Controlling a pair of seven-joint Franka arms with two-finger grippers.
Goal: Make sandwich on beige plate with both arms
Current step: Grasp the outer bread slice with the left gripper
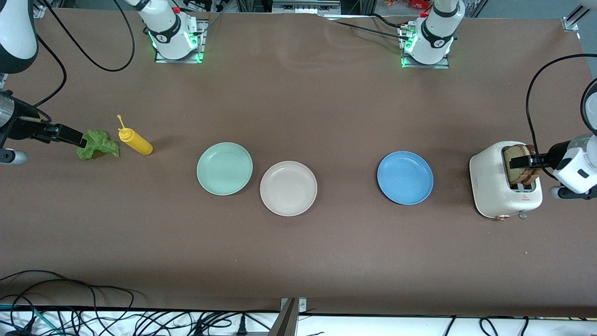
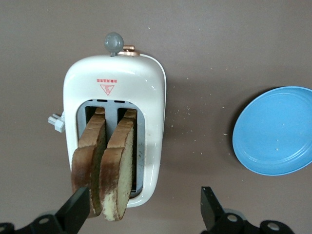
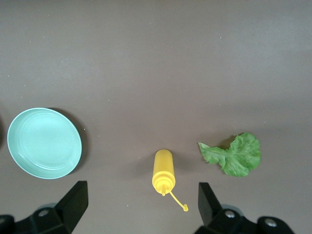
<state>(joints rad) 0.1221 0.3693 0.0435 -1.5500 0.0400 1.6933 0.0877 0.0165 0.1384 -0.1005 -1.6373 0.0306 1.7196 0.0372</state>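
The beige plate [image 1: 288, 188] lies bare near the table's middle. Two brown bread slices [image 1: 518, 165] stand in a white toaster [image 1: 503, 184] at the left arm's end. My left gripper [image 1: 522, 163] hovers open over the toaster; in the left wrist view the slices [image 2: 117, 161] rise between its fingers, close to one finger [image 2: 77, 208], and the gripper [image 2: 144, 207] holds nothing. A green lettuce leaf [image 1: 98, 144] lies at the right arm's end. My right gripper [image 1: 74, 136] hangs open by the leaf [image 3: 234, 155], gripper [image 3: 141, 200] empty.
A yellow squeeze bottle [image 1: 135, 141] lies beside the lettuce, toward the plates. A mint-green plate [image 1: 224, 168] sits close to the beige plate's rim. A blue plate [image 1: 405, 177] sits between the beige plate and the toaster. Cables run along the table's near edge.
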